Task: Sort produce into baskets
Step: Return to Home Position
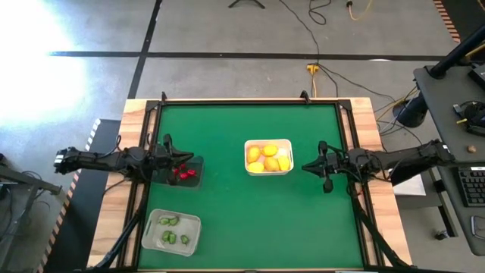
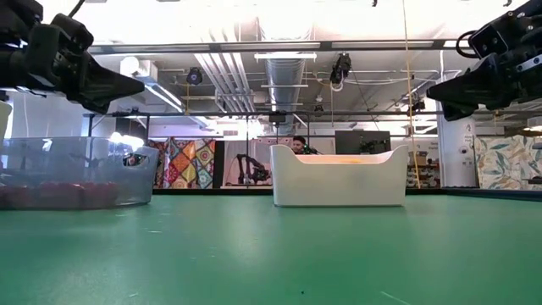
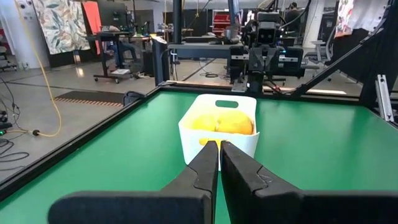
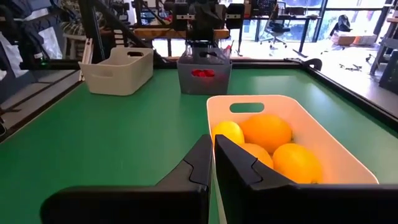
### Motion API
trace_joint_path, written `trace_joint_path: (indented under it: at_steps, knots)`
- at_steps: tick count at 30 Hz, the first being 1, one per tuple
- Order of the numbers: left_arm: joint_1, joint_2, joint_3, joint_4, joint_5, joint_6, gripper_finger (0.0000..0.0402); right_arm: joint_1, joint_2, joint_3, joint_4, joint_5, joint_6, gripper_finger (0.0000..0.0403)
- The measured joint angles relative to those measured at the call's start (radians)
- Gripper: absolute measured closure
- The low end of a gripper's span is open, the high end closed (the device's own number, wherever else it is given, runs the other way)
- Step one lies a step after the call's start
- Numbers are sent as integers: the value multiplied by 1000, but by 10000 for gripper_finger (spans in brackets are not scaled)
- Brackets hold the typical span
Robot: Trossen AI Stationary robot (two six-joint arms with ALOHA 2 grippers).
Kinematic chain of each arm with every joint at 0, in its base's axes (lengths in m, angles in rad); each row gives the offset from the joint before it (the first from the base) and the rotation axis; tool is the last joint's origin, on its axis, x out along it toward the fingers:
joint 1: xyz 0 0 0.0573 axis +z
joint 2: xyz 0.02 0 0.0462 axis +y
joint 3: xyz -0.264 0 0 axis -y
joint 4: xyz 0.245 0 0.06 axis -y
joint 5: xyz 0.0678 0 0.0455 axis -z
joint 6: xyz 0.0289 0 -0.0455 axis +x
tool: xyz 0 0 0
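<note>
The white basket stands mid-table and holds several yellow-orange rounds; it also shows in the right wrist view with the rounds. The dark see-through basket at the left holds small red pieces. The clear pale basket at the near left holds small green pieces. My left gripper is shut and empty, hovering above the dark basket. My right gripper is shut and empty, in the air just right of the white basket.
A raised dark frame runs round the green mat, with a wooden border outside it. Bare green mat lies between the baskets and along the near and far sides. A desk with a keyboard stands off the table's right.
</note>
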Motion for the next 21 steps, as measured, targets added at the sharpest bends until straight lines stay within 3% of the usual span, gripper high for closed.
trace_joint_path:
  at_steps: [21]
  knots:
    - [0, 38, 1, 1, -2, 0, 400, 0, 0, 0, 0, 0, 0, 390]
